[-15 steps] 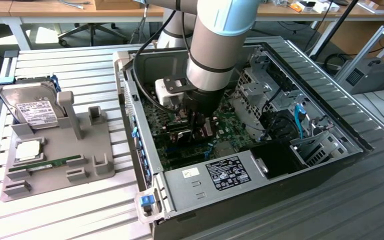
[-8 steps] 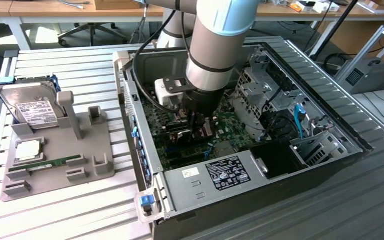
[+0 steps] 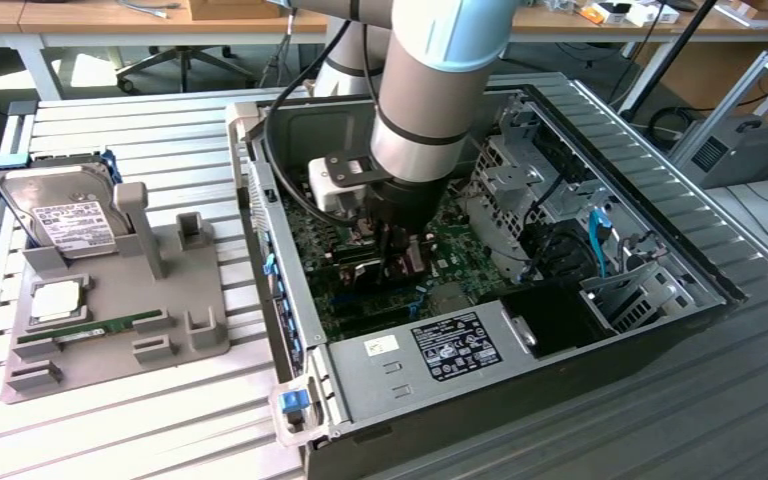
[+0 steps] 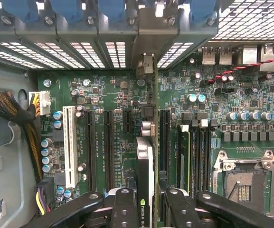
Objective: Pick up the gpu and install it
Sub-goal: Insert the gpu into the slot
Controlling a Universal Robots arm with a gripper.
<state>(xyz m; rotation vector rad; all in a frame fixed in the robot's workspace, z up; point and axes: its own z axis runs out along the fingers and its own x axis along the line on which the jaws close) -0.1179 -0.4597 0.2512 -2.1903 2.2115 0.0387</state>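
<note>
Right now the arm reaches down into the open computer case [image 3: 651, 250], and its gripper [image 3: 398, 250] hangs low over the green motherboard [image 4: 113, 95]. From the wrist view, the gripper [image 4: 145, 209] has its two black fingers [image 4: 123, 209] closed on the gpu [image 4: 145, 161], which stands on edge between them, its silver bracket end running up to the slotted rear wall of the case. The card sits in line with the dark expansion slots, well to the right of a long white slot [image 4: 70, 145]. Outside the case, toward the exterior view's left, a grey holder tray [image 3: 157, 300] carries a hard drive [image 3: 71, 220] standing upright and a narrow green RAM stick [image 3: 97, 327] lying flat.
</note>
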